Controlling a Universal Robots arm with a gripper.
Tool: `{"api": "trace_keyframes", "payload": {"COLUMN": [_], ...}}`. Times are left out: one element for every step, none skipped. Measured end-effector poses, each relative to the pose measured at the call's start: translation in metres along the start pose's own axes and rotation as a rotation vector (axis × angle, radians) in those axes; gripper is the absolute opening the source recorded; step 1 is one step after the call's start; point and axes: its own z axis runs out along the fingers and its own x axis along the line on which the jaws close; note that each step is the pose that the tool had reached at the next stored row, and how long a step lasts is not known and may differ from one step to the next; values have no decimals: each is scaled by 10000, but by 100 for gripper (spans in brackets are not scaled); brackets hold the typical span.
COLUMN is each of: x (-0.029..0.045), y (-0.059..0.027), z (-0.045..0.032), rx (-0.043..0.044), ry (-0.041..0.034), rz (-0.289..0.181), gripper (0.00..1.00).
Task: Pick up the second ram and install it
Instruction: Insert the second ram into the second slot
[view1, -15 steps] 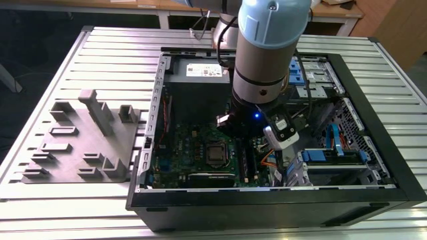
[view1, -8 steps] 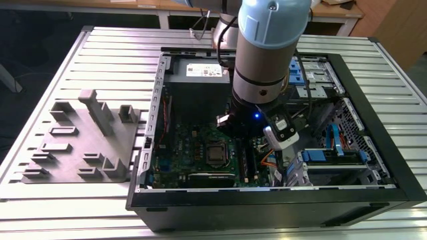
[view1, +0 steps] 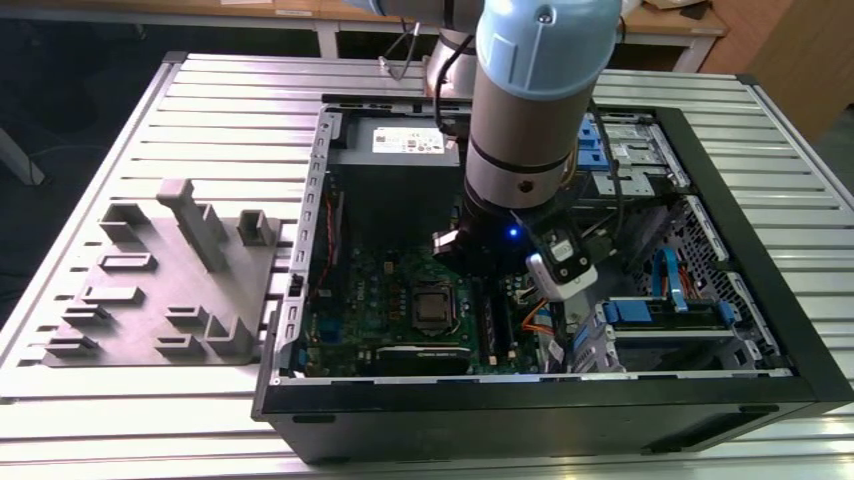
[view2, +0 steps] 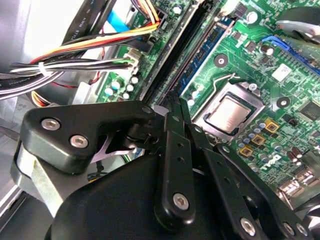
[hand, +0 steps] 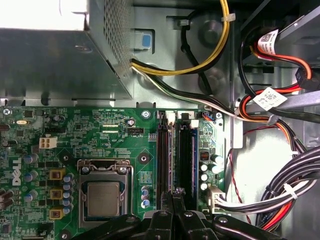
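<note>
The arm (view1: 534, 110) reaches straight down into the open computer case (view1: 763, 262), which lies on the slatted table (view1: 80, 425) beside a grey slotted fixture (view1: 160, 290). Its wrist is low over the green motherboard (hand: 100, 130), on the side of the processor socket (hand: 103, 197) that lies toward the exterior view's right. In both wrist views the gripper (hand: 175, 192) hangs at the near end of the long memory slots (hand: 163, 150), between the socket and the bundled cables (hand: 280, 192). Its two black fingers (view2: 172, 130) are drawn in until the tips nearly meet, leaving only a sliver of gap. From those tips a slim dark strip (hand: 176, 150) runs away lengthwise, in line with the slots and low against the board. Whether this strip is the second ram pinched edge-on between the fingers, a stick standing in a slot, or part of a slot cannot be told, since stick and slots are equally dark and narrow. The fingertips look to be just above or touching the slot ends.
</note>
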Motion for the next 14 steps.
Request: {"api": "trace_keyframes", "payload": {"x": [0,1,1,2,2,2,3,3,3,3,3,3,3,3], "y": [0,0,-1,-1,-1,-2,-2,-2,-2,-2,-1,-1,-1,-1], "z": [7,13,20,26,32,37,43,46,46,46,46,49,58,63], "rx": [-1,0,3,4,3,3,2,3,2,3,2,0,-5,-3], "ry": [0,0,1,1,1,1,1,1,1,1,1,0,-2,-1], "rz": [0,0,0,0,0,0,0,0,0,0,0,0,0,0], "gripper": [8,8,8,8,8,8,8,8,8,8,8,8,8,8]}}
